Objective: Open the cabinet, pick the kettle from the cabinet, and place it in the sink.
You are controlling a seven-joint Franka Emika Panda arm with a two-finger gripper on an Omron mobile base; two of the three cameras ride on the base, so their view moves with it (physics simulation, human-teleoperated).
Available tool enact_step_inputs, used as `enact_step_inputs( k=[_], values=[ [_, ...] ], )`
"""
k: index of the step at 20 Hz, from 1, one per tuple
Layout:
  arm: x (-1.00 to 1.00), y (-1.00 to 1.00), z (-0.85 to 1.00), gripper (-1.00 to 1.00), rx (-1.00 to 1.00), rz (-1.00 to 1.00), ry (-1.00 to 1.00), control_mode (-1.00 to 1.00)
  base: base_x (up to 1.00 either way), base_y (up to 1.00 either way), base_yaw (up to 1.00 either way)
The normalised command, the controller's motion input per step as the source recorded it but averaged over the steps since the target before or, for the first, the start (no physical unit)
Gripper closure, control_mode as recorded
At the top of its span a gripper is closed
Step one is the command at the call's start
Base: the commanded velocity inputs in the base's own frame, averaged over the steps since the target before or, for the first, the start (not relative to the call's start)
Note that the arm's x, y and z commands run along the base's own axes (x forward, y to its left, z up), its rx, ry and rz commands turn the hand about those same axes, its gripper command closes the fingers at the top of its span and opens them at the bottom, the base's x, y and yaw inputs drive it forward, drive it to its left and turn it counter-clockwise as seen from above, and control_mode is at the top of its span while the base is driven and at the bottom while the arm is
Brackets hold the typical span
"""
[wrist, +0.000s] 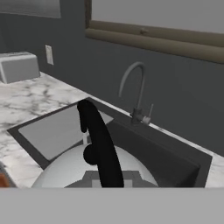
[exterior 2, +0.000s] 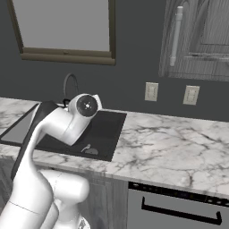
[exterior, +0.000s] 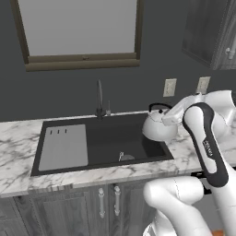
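1. While I watch from the left base camera, my one gripper point(exterior: 171, 119) is clenched on the single kettle point(exterior: 156, 128), held over the right end of the sink point(exterior: 103, 159).
2. One faucet point(exterior: 99, 99) rises behind the basin; one grey drainboard point(exterior: 63, 146) lies at its left.
3. I count two wall outlets point(exterior 2: 151, 91) and one upper cabinet point(exterior 2: 197, 38), door shut.
4. One toaster point(wrist: 18, 67) sits on the counter point(exterior 2: 179, 143).

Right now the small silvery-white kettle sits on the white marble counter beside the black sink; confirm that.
Wrong: the silvery-white kettle hangs from the gripper above the matte black sink basin's right end, not on the marble, as the left base view shows.
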Motion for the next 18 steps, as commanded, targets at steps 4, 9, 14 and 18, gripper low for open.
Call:
enact_step_inputs(
  k=[4,9,14,18],
  values=[
    [0.39,0.07,-0.11,1.00,-0.01,0.02,0.00,-1.00,0.00,0.00,0.00],
    [0.34,0.05,-0.16,1.00,0.00,0.05,0.01,-1.00,0.00,0.00,0.00],
    [0.29,0.02,-0.21,1.00,0.00,0.07,0.00,-1.00,0.00,0.00,0.00],
    [0.29,0.01,-0.18,1.00,0.00,0.07,0.00,-1.00,0.00,0.00,0.00]
  ],
)
